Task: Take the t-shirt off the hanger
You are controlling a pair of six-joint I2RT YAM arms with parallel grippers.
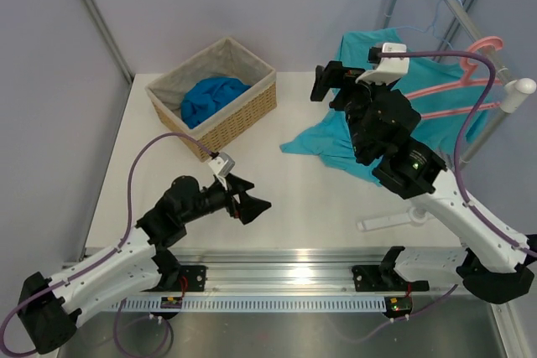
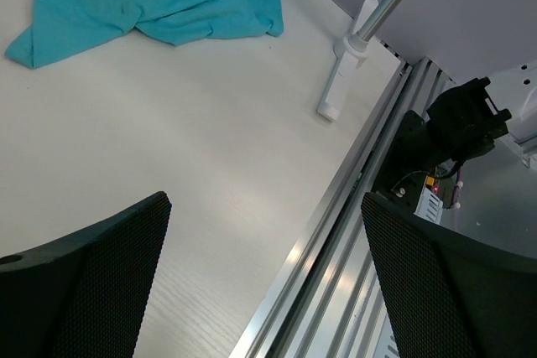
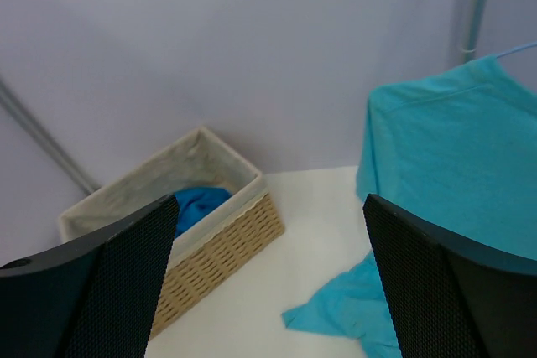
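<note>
Nearest, my right gripper (image 3: pixel 270 215), black mesh-padded fingers spread and holding nothing, is aimed at the teal cotton t-shirt (image 3: pixel 445 148), which hangs on the thin light-blue wire hanger (image 3: pixel 520 48), hem pooled on the white table (image 1: pixel 294 199). I judge this is for grasping its shoulder. My left gripper (image 1: pixel 252 204), also spread, hovers low

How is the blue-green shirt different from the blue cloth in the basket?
The t-shirt is light teal; the cloth is a darker, deeper blue. The t-shirt hangs spread out from the hanger, its bottom trailing on the table; the cloth sits bunched up inside the basket. The t-shirt shows much more fabric than the cloth. Both are soft, plain and wrinkled.
</note>
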